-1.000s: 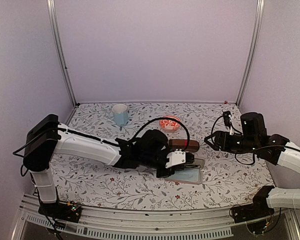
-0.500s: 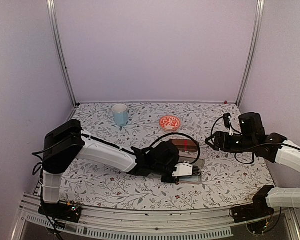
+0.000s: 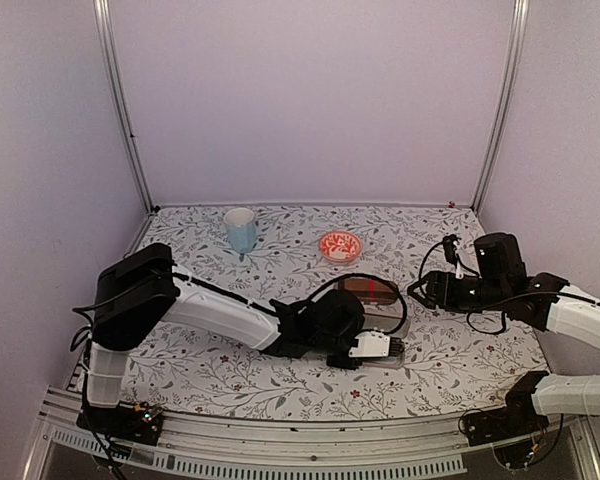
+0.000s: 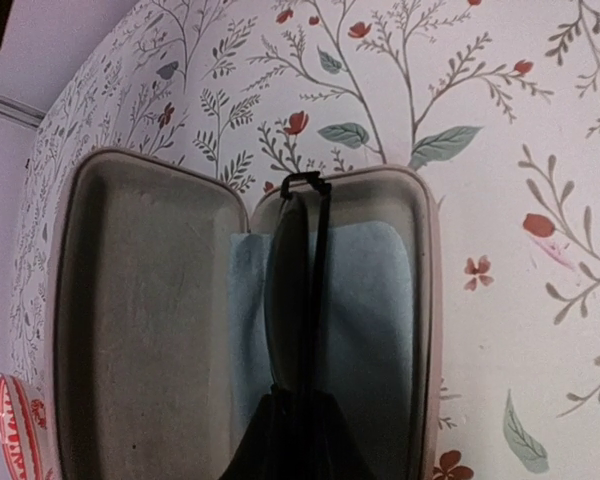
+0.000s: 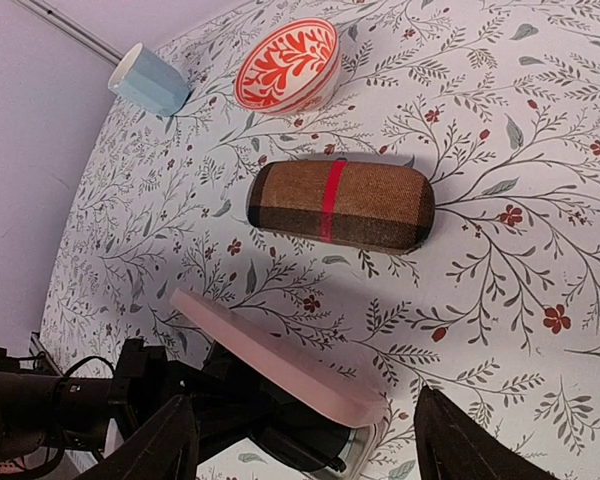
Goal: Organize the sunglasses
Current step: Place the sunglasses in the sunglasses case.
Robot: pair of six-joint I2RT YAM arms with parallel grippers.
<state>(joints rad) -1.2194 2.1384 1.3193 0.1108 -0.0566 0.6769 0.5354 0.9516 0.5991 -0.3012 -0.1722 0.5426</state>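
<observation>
- over the last second the left arm has stretched forward and dropped, bringing the left pincer [image 3: 378,347] down into the open pink case [image 4: 72,300] near the front of the tabletop [image 3: 210,370].
- it is clenched on the black sunglasses [image 4: 298,280], now in the case's front half over the blue cloth [image 4: 370,300]; letting go looks next.
- folded, their long axis runs along the case's length, free end pointing away from the pincer.
- the right pincer [image 5: 305,440] is released, empty, off to the side.
</observation>
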